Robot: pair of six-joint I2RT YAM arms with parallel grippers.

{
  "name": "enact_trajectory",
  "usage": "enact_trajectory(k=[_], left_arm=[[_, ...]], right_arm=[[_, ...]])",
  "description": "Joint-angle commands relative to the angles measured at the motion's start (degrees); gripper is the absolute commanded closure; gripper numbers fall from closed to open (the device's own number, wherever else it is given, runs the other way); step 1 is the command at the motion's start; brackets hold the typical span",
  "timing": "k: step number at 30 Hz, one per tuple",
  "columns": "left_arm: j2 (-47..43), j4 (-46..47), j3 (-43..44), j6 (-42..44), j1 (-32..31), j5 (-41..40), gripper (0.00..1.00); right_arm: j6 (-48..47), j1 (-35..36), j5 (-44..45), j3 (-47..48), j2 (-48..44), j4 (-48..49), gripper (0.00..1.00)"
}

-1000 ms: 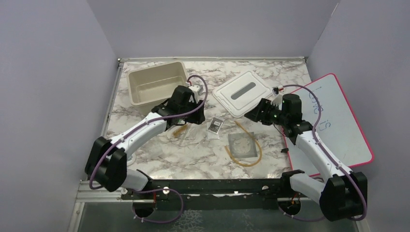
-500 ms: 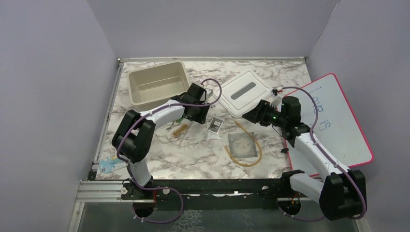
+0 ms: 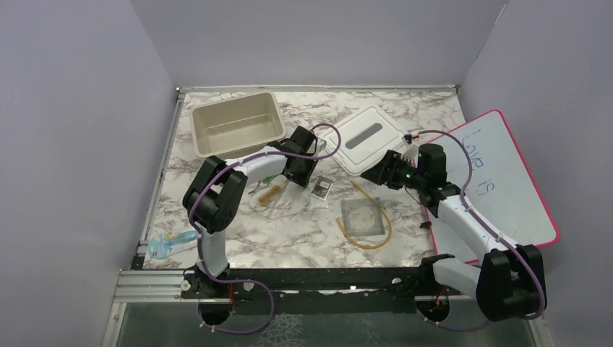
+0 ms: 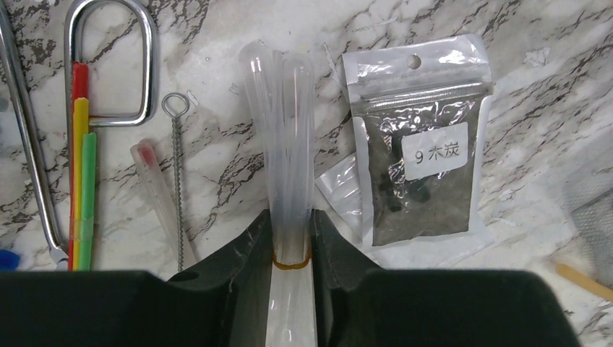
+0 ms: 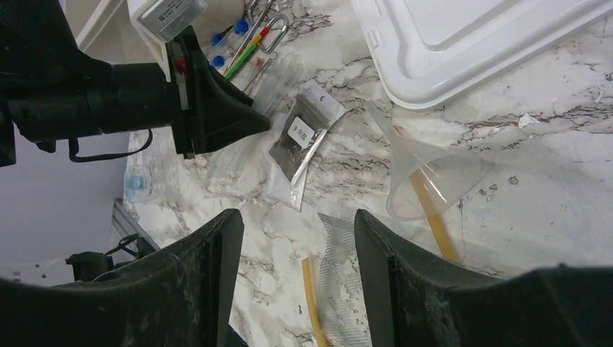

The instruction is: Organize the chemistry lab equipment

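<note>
From above, you see the packet (image 3: 322,186) on the tabletop (image 3: 303,231) between the bin (image 3: 237,123) and the gauze (image 3: 359,215). The tubing (image 3: 389,220) curves around the gauze, and the lid (image 3: 365,137) lies beyond. On your left wrist camera, the left fingers (image 4: 249,253) pinch a banded bundle of clear tubes (image 4: 285,144). The packet lies just right of the bundle, the brush (image 4: 177,188) to its left. On your right wrist camera, the right fingers (image 5: 217,289) stand spread above the gauze, with a clear funnel (image 5: 434,181) lying over the tubing nearby.
</note>
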Motion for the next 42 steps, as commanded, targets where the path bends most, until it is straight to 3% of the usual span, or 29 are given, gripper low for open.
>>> enact_trajectory(k=[1, 10, 19, 27, 31, 36, 42], left_arm=[[0.7, -3.4, 1.0, 3.2, -0.6, -1.7, 0.79], [-9.3, -9.0, 7.5, 8.0, -0.6, -1.9, 0.82], [-12.8, -12.8, 20.7, 10.8, 4.5, -9.9, 0.80], [-8.1, -12.0, 28.7, 21.0, 17.2, -8.3, 0.77], [-5.0, -12.2, 27.2, 31.2, 19.8, -9.9, 0.77], [0.8, -16.6, 30.5, 38.0, 21.6, -9.4, 0.80], [7.2, -20.9, 37.7, 41.2, 21.6, 0.0, 0.81]], right_arm=[[-0.1, -0.4, 0.0, -0.3, -0.8, 0.9, 0.38], [2.6, -0.4, 0.9, 0.1, -5.6, -0.1, 0.38], [4.1, -0.4, 1.8, 1.8, -7.5, -3.0, 0.38], [2.9, -0.4, 2.0, 5.0, -5.0, -5.0, 0.39], [2.4, -0.4, 1.5, 6.6, -1.8, -5.0, 0.39], [3.2, -0.4, 0.2, 6.7, 0.8, -3.2, 0.40], [3.5, -0.4, -0.5, 6.5, 2.6, -2.4, 0.40]])
